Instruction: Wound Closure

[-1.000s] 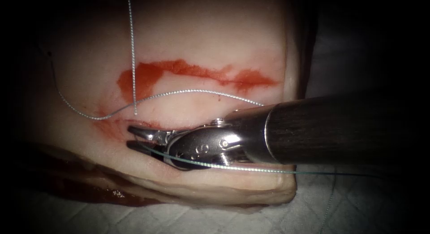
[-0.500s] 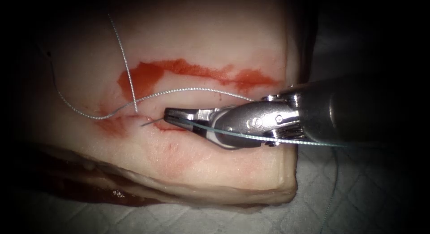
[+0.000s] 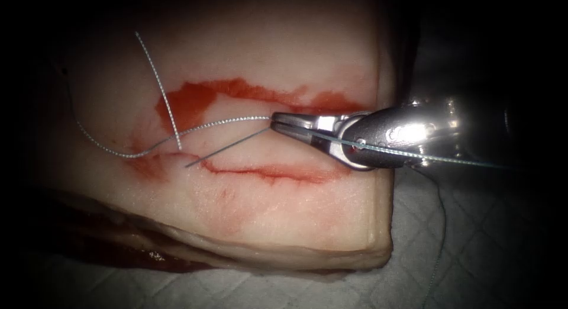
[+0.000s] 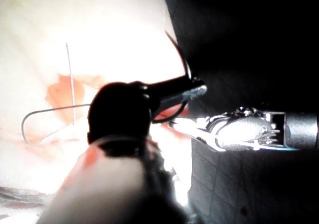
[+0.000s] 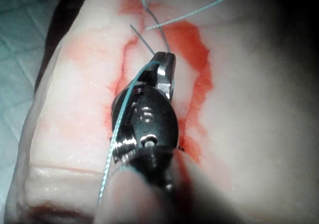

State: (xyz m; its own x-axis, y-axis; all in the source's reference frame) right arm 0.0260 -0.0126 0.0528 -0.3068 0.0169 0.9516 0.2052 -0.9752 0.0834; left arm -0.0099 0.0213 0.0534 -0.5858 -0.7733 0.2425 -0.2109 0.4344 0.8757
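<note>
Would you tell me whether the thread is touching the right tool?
Touching: the right wrist view shows the thread lying along the right tool.

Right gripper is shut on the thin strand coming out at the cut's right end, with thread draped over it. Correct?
No: the strand leaves the cut at its left end, as the endoscope view shows. The right gripper is shut on it, thread draped over. The left gripper holds the needle.
</note>
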